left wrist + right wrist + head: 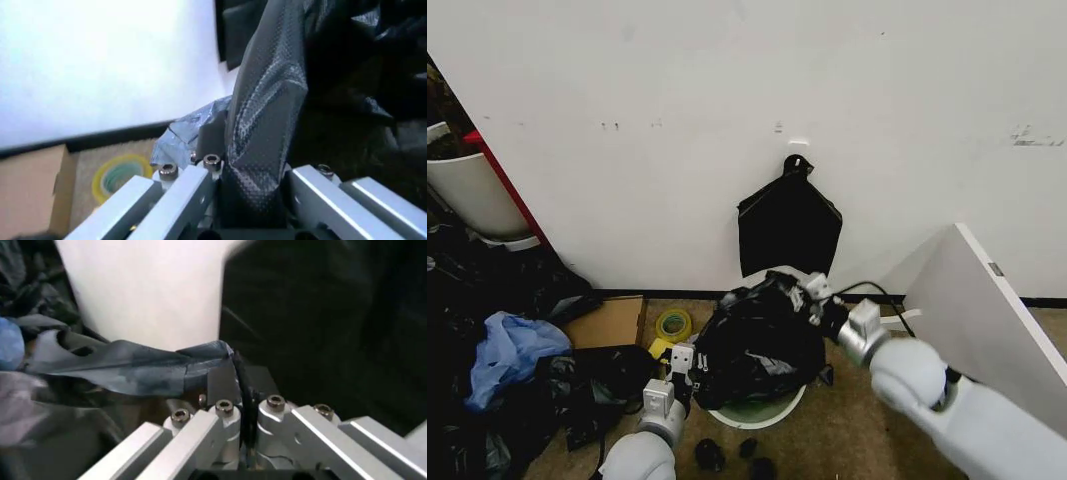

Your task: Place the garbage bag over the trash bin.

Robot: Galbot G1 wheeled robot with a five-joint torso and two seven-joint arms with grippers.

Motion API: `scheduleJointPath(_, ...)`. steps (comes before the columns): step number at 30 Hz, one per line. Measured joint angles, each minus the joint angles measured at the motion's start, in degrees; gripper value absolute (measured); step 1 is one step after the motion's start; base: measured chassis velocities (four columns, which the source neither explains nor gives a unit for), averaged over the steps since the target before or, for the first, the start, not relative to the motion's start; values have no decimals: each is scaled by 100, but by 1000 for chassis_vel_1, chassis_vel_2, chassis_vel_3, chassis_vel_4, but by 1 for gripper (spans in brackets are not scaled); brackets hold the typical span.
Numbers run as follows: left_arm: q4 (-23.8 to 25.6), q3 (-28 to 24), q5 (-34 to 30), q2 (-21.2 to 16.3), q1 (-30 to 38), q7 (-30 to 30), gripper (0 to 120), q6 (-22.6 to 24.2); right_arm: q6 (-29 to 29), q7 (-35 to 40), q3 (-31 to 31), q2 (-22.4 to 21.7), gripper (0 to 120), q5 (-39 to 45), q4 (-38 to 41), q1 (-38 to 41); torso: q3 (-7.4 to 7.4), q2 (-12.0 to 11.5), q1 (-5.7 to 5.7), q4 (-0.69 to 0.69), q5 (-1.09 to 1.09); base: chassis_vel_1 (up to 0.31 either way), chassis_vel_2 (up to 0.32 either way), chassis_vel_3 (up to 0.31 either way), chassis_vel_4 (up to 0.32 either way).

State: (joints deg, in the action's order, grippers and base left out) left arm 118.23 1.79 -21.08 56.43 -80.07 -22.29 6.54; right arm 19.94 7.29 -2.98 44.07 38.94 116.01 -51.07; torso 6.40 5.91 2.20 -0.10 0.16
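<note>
left pincer (683, 362) is seen low at the near-left side of the garbage bag (757, 340), its fingers (200, 172) clamped on a pinched fold of the black film, as the left wrist view shows. beyond it and to its right, the bag is bunched in a glossy heap over the mouth of the trash bin (762, 410), of which only a pale arc of rim is visible below the plastic. at the far-right side of that heap the right pincer (815, 290) is held, closed on a thin edge of the film, which is drawn taut between its fingers (220, 412).

the bag is judged to be lying on top of the bin rather than stretched around its rim. if the two grips are pulled apart unevenly, the thin film could be torn or slipped out of one pincer; if the opening is not found, the bin could simply be dragged or tipped.

to the left of the left pincer a roll of yellow tape (673, 325), a flat piece of cardboard (607, 320) and a blue plastic bag (507, 350) are lying on the floor among other dark bags. behind the right pincer a knotted black bag (789, 228) is hung on the wall, and a white panel (987, 310) is leaning to its right, near the right arm's path.
</note>
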Motion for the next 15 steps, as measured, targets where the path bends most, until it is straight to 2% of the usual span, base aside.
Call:
scheduleJointPath(9,-56,-35,313,-38,30,189,1,-435,781,25,102,-266,0,834,-328,-38,0,0,0,-1,0,0,0,0,0)
scheduleJointPath(13,-61,-36,302,-42,51,216,1,-472,811,-51,199,-351,0,1018,-326,-206,0,0,0,-1,0,0,0,0,0)
scheduleJointPath(15,-61,-34,133,-20,80,197,1,-430,562,-127,345,-355,0,1159,-240,-372,0,0,0,-2,1,0,0,0,0)
